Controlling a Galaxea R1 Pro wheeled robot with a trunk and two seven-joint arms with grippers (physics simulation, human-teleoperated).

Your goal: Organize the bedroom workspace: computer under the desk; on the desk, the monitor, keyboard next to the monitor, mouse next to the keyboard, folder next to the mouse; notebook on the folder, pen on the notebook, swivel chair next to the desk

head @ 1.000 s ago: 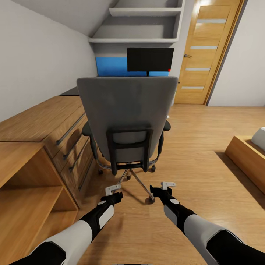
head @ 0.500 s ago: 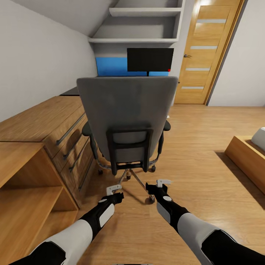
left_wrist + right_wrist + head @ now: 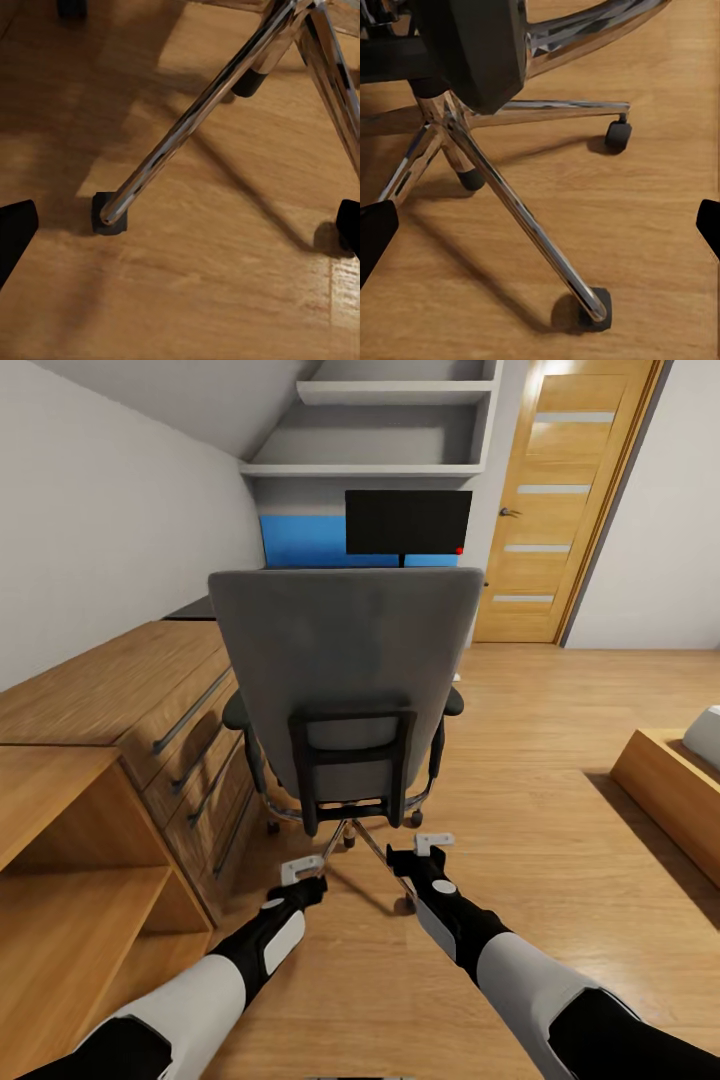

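- My left gripper (image 3: 303, 869) hangs low over the floor (image 3: 520, 800), jaws apart, nothing held.
- My right gripper (image 3: 428, 847) is just beside it, also spread wide and empty.
- The chair (image 3: 345, 680) stands just ahead of both grippers, its back toward me; a chrome leg (image 3: 196, 120) and caster (image 3: 594, 309) lie below them.
- Beyond the chair, the monitor (image 3: 408, 522) stands on the desk (image 3: 300, 540).

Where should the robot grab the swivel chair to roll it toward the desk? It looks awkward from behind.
Probably the swivel chair by the two side edges of its tall backrest, coming from behind: the back faces the robot, upright and broad, and both open grippers, left and right, hang low near the chrome base.
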